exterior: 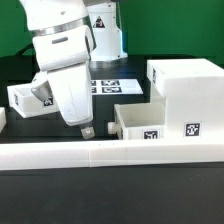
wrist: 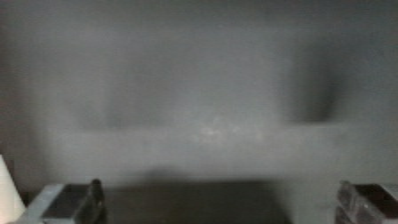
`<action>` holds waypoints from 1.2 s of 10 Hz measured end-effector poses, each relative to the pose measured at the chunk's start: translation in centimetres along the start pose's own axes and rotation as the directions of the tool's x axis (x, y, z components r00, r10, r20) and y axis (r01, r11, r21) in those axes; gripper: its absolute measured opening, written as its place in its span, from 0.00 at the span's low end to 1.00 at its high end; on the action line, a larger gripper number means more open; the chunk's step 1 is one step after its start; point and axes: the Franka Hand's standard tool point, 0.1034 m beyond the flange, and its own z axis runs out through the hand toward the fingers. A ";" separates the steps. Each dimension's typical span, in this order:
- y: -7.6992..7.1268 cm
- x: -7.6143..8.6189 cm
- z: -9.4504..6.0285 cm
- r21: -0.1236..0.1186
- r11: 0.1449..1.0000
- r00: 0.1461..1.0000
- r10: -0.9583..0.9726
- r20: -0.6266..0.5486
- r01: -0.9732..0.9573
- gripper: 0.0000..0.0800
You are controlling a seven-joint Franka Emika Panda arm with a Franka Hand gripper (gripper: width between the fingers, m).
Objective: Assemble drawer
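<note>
The large white hollow housing (exterior: 186,92) stands at the exterior view's right, with square tags on its front. One small open-top tray (exterior: 140,122) sits at its left side, against the long wall. The other small tray (exterior: 28,98) lies at the left, partly behind my arm. My gripper (exterior: 87,129) hangs low over the table between the two trays, touching neither. In the wrist view my gripper (wrist: 222,205) is open and empty. Its fingers (wrist: 93,200) stand far apart over a blurred grey surface.
A long low white wall (exterior: 110,153) runs across the front. The marker board (exterior: 106,85) lies flat on the table behind my arm. A strip of white shows at the wrist view's edge (wrist: 6,185). A green backdrop stands behind the table.
</note>
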 end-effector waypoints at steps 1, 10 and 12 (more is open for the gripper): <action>-0.1 1.3 0.7 -0.002 1.000 1.000 -0.028 -0.004 0.028 0.81; 0.3 2.7 1.0 0.000 0.999 0.999 -0.044 -0.004 0.044 0.81; 1.0 3.4 0.6 -0.010 0.998 0.998 -0.055 -0.007 0.055 0.81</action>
